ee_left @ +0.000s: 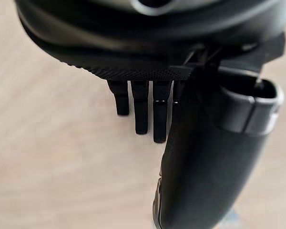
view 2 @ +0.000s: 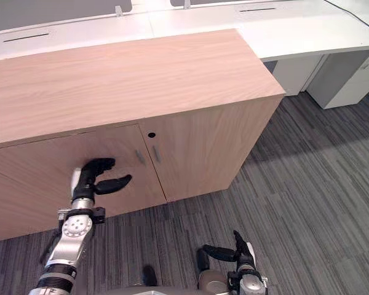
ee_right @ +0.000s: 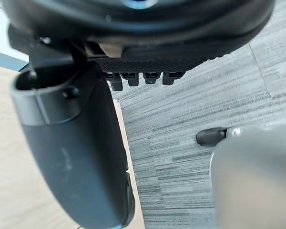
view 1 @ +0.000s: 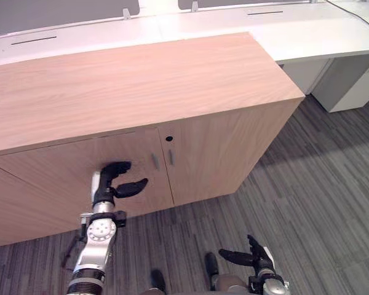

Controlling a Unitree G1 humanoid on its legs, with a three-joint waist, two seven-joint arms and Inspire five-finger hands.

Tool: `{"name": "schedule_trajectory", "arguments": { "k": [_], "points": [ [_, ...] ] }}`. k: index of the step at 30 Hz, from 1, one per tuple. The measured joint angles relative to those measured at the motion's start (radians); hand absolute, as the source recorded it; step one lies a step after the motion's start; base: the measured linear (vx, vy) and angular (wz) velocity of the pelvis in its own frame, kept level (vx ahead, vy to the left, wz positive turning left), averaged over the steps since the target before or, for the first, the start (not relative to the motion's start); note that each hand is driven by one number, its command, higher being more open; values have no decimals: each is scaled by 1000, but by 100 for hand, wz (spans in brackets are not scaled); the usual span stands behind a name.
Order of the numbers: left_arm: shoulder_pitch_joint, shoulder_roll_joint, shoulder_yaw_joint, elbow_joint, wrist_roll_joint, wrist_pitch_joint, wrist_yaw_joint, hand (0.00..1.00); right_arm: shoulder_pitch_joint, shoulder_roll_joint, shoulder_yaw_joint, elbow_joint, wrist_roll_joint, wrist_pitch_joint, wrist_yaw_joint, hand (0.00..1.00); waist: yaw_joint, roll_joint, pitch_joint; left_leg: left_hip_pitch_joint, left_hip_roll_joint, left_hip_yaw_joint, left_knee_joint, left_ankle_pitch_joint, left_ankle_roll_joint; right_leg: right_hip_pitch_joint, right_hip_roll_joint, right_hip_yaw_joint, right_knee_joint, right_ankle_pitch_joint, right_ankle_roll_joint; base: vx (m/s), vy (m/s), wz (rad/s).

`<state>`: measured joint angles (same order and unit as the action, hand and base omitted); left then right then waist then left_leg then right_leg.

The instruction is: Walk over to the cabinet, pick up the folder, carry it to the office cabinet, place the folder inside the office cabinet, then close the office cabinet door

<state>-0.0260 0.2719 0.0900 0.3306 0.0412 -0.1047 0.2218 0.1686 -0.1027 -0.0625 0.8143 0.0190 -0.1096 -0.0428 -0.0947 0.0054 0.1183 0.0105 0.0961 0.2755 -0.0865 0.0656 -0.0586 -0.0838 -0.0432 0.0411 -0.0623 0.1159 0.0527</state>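
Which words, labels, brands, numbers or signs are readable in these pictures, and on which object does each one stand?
None can be read. The wooden cabinet has a plain top and plain doors, with two small handles and a round lock hole, and no label. The white desks behind it and the grey carpet bear no print.

Nothing readable is showing: no words, numbers, labels or signs are appearing on the wooden cabinet [view 1: 129, 80], on its doors [view 1: 209, 160], or on the white desk [view 1: 307, 31] behind the cabinet.
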Motion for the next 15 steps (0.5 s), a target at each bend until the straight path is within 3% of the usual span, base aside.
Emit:
{"name": "schedule_trajectory", "arguments": {
  "k": [8,11,15],
  "points": [
    [198,-104,-41,-1,-78,-24,-71,100,1,-3,-11,3,0,13,-1,100,1,7,0,24,-6,-15,0,-9,4,29,-7,-8,-9,-6,1,10,5,2],
    [264,-141,-60,178,-78,-24,-124,100,2,-14,-23,3,-5,21,-13,100,11,27,-16,27,-9,-15,0,-19,-2,30,-8,-8,-7,-19,10,-22,7,0],
    [290,-145,-48,387,-55,-7,-145,100,1,-14,-41,3,-16,22,-33,100,27,30,-22,28,-8,-16,0,-19,-2,32,-8,-9,-8,-21,8,0,0,0]
  ]
}}
